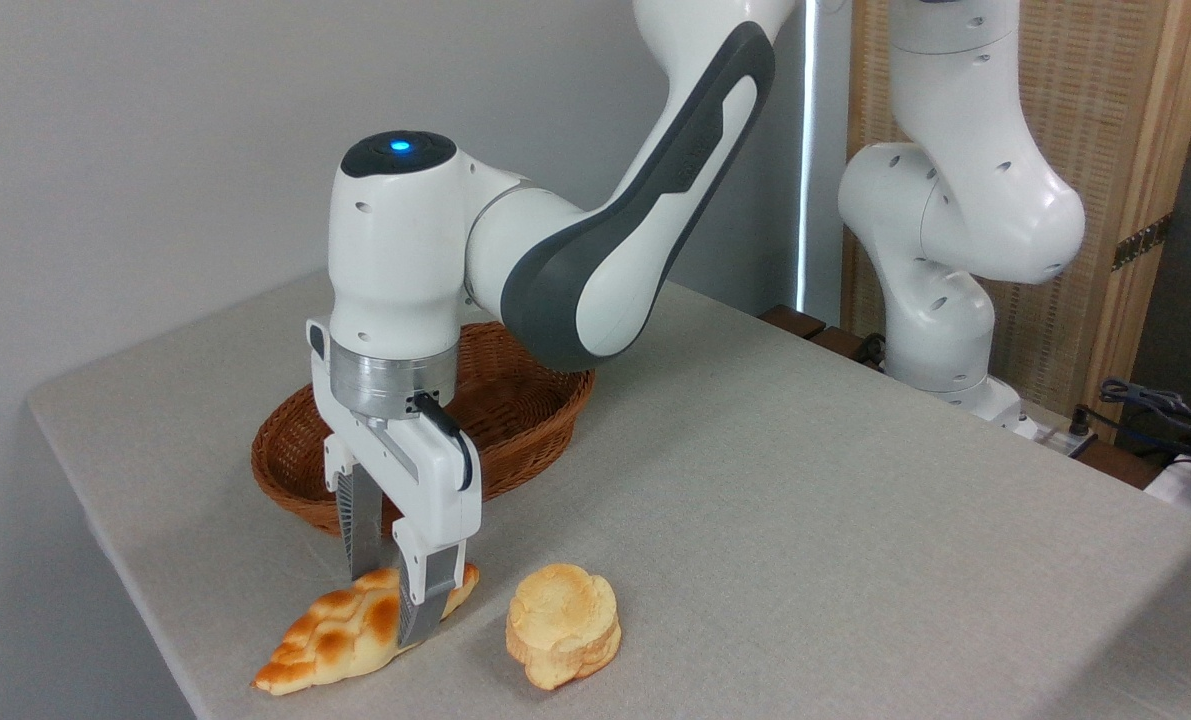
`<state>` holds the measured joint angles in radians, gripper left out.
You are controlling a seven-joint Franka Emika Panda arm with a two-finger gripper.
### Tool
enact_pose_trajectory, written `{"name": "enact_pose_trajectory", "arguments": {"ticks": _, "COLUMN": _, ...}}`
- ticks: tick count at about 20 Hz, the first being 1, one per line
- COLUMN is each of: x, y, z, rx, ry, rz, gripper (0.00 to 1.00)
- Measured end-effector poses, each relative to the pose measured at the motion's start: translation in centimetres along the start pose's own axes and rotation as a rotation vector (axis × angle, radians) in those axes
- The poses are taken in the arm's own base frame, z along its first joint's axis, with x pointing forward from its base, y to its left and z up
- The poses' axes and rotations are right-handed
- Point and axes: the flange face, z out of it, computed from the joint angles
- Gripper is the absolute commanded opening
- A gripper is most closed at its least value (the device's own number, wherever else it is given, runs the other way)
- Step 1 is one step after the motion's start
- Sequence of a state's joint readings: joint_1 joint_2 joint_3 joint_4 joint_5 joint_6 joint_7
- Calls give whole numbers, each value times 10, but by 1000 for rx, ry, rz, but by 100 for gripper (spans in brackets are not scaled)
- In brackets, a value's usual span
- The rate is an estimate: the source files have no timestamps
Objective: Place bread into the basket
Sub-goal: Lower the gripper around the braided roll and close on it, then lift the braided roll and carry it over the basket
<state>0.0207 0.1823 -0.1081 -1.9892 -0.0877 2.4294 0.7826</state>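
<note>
Closest to me, near the front edge of the desk (805,520), lies the bread (340,630), a long braided loaf, golden-orange with paler seams, its pointed end aimed at the desk's near corner. Just to its right, apart from it, sits a round pale bun (563,625) shaped like a flower. The claw (392,590) comes straight down over the loaf's far half, one finger (362,530) behind the crust and the other in front, so it straddles the bread; both are wide open, not yet pinching it while it rests on the cloth. Behind the claw stands the basket (525,420), oval, reddish-brown wicker, partly hidden by the white arm (595,270). Farther back right, the arm's base rises beside a woven screen (1105,120).
</note>
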Motion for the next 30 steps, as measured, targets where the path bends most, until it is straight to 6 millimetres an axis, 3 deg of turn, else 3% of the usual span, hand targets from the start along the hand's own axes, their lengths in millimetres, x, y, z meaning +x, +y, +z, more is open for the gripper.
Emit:
{"name": "enact_pose_trajectory", "arguments": {"ticks": 11, "x": 0, "y": 0, "z": 0, "rx": 0, "ry": 0, "rz": 0, "gripper": 50}}
{"name": "enact_pose_trajectory", "arguments": {"ticks": 15, "x": 2, "y": -7, "z": -11, "rx": -16, "ry": 33, "rz": -48, "gripper": 50}}
{"name": "enact_pose_trajectory", "arguments": {"ticks": 17, "x": 2, "y": -17, "z": -27, "rx": -37, "ry": 37, "rz": -75, "gripper": 50}}
{"name": "enact_pose_trajectory", "arguments": {"ticks": 20, "x": 5, "y": -33, "z": -68, "rx": -77, "ry": 12, "rz": -89, "gripper": 50}}
{"name": "enact_pose_trajectory", "arguments": {"ticks": 23, "x": 13, "y": -35, "z": -107, "rx": -120, "ry": -18, "rz": -90, "gripper": 50}}
{"name": "enact_pose_trajectory", "arguments": {"ticks": 26, "x": 20, "y": -22, "z": -140, "rx": -137, "ry": -27, "rz": -94, "gripper": 50}}
{"name": "enact_pose_trajectory", "arguments": {"ticks": 30, "x": 37, "y": 23, "z": -167, "rx": -176, "ry": -54, "rz": -29, "gripper": 51}}
